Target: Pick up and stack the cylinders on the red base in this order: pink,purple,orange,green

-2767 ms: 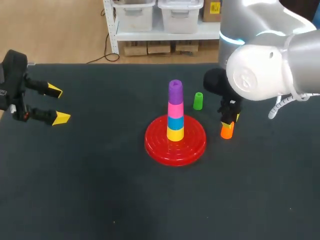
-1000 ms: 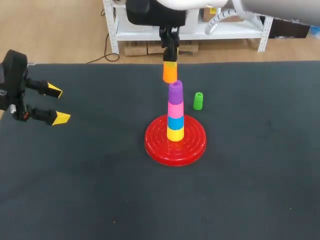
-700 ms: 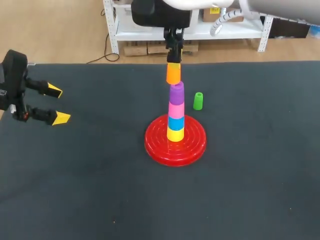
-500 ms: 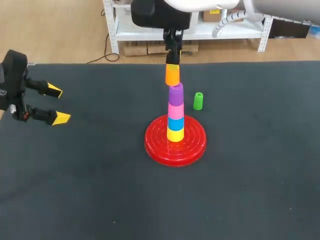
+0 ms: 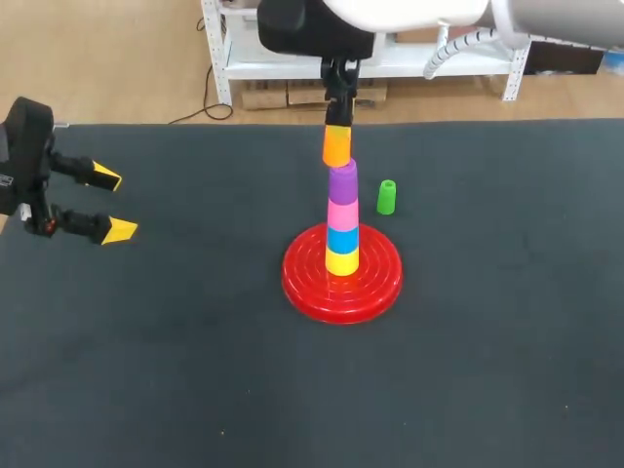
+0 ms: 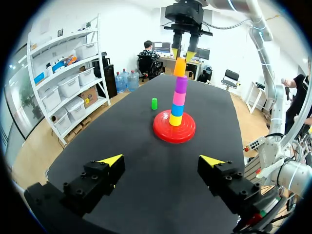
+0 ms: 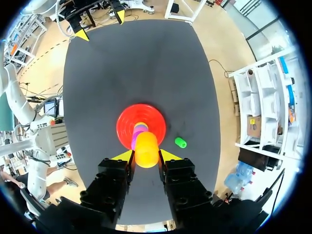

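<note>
The red base (image 5: 304, 285) (image 6: 165, 133) (image 7: 126, 117) carries a stack: yellow, blue, pink (image 5: 341, 212), with purple (image 5: 342, 182) (image 6: 181, 85) on top. My right gripper (image 5: 337, 125) (image 7: 145, 155) hangs just above the stack, shut on the orange cylinder (image 5: 336, 146) (image 6: 180, 67) (image 7: 146, 149), whose bottom is close over the purple one. A green cylinder (image 5: 386, 197) (image 6: 154, 103) (image 7: 180, 142) stands on the table right of the base. My left gripper (image 5: 105, 203) (image 6: 161, 160) stays open and empty at the table's left edge.
The dark table (image 5: 468, 341) holds nothing else. Wide free room lies in front of the base and to both sides.
My right gripper has risen and moved far left with the orange cylinder and lined it up over the purple cylinder. The left arm has not moved.
</note>
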Controlling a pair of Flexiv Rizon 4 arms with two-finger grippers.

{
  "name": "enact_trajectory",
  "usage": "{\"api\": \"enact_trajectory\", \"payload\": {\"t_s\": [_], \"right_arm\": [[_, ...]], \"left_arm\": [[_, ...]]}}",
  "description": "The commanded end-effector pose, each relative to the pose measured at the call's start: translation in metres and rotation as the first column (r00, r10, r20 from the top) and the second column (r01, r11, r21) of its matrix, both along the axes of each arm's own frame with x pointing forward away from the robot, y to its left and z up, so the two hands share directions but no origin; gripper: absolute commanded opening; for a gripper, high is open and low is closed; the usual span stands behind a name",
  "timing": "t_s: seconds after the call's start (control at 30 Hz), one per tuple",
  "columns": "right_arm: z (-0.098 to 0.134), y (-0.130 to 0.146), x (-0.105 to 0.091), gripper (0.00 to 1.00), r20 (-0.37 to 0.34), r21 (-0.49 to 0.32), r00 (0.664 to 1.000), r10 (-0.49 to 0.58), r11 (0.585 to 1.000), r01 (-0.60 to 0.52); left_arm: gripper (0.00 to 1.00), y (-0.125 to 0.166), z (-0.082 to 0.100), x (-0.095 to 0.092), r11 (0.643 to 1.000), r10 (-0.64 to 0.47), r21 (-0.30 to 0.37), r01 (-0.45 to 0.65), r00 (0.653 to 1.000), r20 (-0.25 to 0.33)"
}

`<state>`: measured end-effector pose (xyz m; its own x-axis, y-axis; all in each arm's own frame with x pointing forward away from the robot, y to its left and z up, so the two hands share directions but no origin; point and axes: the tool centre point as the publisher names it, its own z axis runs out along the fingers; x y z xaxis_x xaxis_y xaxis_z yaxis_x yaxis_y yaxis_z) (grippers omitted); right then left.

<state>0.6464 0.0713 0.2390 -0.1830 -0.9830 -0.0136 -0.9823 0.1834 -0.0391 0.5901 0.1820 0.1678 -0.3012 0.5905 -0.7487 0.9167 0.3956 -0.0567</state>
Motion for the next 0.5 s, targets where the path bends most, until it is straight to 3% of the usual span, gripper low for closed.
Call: {"api": "enact_trajectory", "payload": {"t_s": [0.03, 0.5], "right_arm": [[-0.0001, -0.0033, -0.0036, 0.00, 0.011, 0.004, 1.000, -0.001, 1.000, 0.001], [-0.0019, -0.0050, -0.0078, 0.00, 0.003, 0.005, 1.000, -0.002, 1.000, 0.002]], "left_arm": [[1.00, 0.0006, -0.0020, 0.0001, 1.000, -0.001, -0.005, 0.001, 1.000, 0.005], [1.00, 0.0006, -0.0020, 0.0001, 1.000, -0.001, -0.005, 0.001, 1.000, 0.005]]}}
